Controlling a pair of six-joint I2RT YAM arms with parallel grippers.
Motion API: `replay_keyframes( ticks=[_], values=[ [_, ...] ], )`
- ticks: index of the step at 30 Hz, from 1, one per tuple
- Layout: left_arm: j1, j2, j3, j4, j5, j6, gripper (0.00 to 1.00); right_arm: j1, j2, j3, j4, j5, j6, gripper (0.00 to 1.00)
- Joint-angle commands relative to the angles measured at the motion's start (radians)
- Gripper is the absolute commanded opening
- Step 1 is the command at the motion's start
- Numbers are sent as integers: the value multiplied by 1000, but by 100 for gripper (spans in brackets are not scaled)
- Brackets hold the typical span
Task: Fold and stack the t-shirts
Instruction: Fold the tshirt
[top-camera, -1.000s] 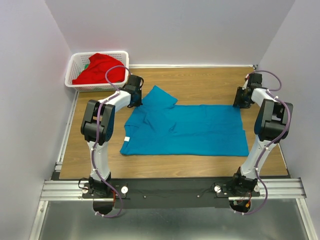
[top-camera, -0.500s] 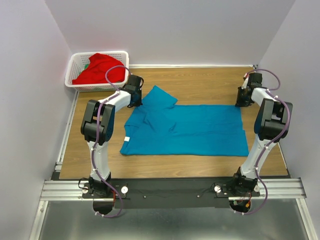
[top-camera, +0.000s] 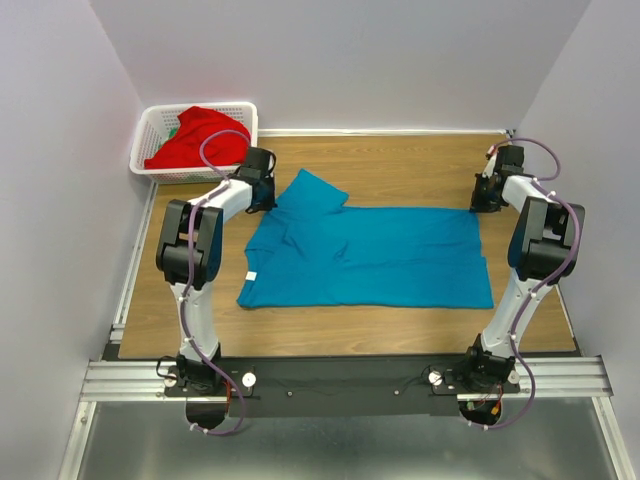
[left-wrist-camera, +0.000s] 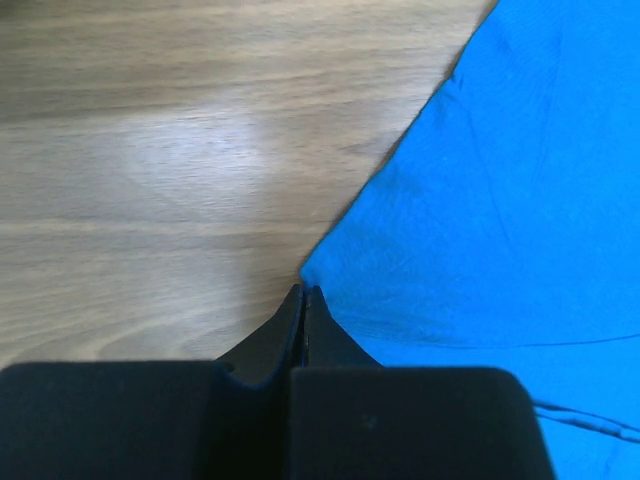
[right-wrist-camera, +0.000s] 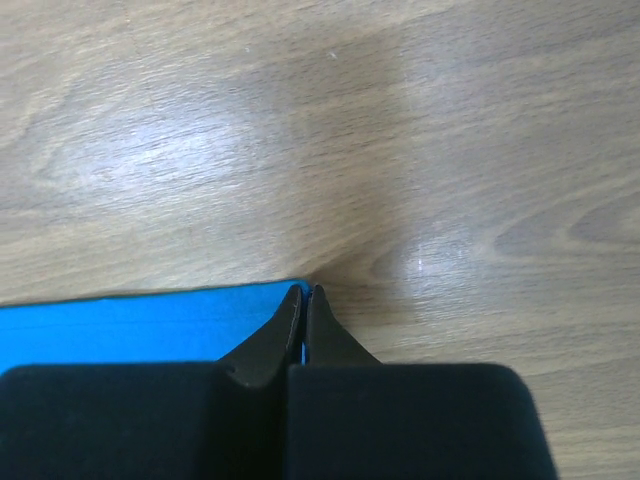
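The teal-blue t-shirt (top-camera: 370, 255) lies spread flat across the wooden table, collar end to the left. My left gripper (top-camera: 274, 203) is at its far left edge, by the sleeve. In the left wrist view this gripper (left-wrist-camera: 303, 290) is shut, with the pointed edge of the teal cloth (left-wrist-camera: 500, 200) right at its tips. My right gripper (top-camera: 480, 205) is at the shirt's far right corner. Seen from the right wrist, that gripper (right-wrist-camera: 304, 290) is shut on the corner of the teal cloth (right-wrist-camera: 130, 320). The red t-shirt (top-camera: 195, 135) lies bunched in the basket.
A white lattice basket (top-camera: 143, 152) stands at the far left corner, against the wall. Grey walls close in the table on the left, right and back. A metal rail (top-camera: 340, 378) with both arm bases runs along the near edge.
My right gripper has gone from open to shut on the shirt's far right corner. The left arm has moved left, and the teal shirt has shifted slightly left with it.
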Motion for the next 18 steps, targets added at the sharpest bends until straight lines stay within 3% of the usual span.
replay_keyframes(
  ticks=[1,18],
  values=[
    [16,-82,-11,19,23,21,0,-9,-49,6,-1,-9,51,1],
    [16,-199,-103,22,58,24,0,-9,-209,-127,38,54,155,1]
  ],
)
